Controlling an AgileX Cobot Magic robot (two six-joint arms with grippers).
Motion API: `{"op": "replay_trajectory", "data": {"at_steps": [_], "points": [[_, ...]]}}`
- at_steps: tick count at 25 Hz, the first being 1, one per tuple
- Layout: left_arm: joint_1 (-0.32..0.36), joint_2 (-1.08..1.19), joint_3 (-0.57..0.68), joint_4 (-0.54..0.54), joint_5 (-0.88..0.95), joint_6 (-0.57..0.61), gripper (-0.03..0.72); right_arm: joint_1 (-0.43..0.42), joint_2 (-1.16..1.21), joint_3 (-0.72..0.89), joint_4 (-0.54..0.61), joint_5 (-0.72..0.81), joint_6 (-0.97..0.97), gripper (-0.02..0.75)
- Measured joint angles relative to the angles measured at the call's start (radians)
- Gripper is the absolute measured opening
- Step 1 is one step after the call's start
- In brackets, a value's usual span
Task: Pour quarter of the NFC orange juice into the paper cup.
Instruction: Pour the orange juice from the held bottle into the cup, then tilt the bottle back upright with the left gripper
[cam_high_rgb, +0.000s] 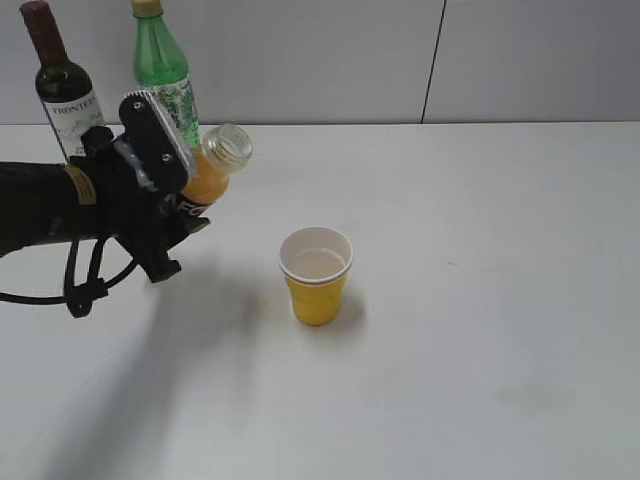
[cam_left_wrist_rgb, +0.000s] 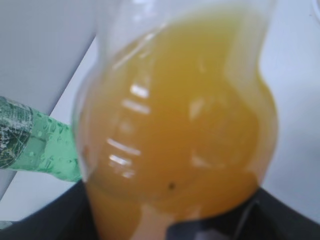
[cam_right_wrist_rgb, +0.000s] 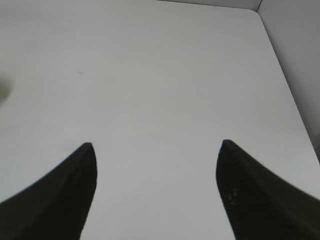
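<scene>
Orange juice in the NFC orange juice (cam_left_wrist_rgb: 175, 130) bottle fills the left wrist view; the left gripper (cam_high_rgb: 165, 205) clamps it, uncapped and tilted, up-left of the paper cup (cam_high_rgb: 316, 275). Pouring seems not started. Right gripper (cam_right_wrist_rgb: 155, 192) is wide, holding nothing.

- The left gripper (cam_high_rgb: 178, 190) clasps the NFC orange juice (cam_high_rgb: 213, 170), lifted off the white table (cam_high_rgb: 480, 330).
- The bottle tilts to the right, its uncapped mouth aimed toward the paper cup (cam_high_rgb: 316, 274) but left of it, not over it.
- The yellow cup stands upright near the table's middle.
- A dark wine bottle (cam_high_rgb: 62, 85) and a green plastic bottle (cam_high_rgb: 165, 70) stand at the back left.
</scene>
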Motion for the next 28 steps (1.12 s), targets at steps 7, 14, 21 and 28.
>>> {"op": "replay_trajectory", "data": {"at_steps": [7,14,21,28], "points": [[-0.034,0.059,-0.074,-0.019,0.034,0.033,0.45,0.0,0.0,0.0,0.0,0.0,0.0,0.591],[-0.071,0.115,-0.13,-0.019,0.084,0.109,0.45,0.0,0.0,0.0,0.0,0.0,0.0,0.591],[-0.08,0.151,-0.159,-0.026,0.128,0.188,0.45,0.0,0.0,0.0,0.0,0.0,0.0,0.591],[-0.08,0.152,-0.16,-0.115,0.086,0.402,0.45,0.0,0.0,0.0,0.0,0.0,0.0,0.591]]}}
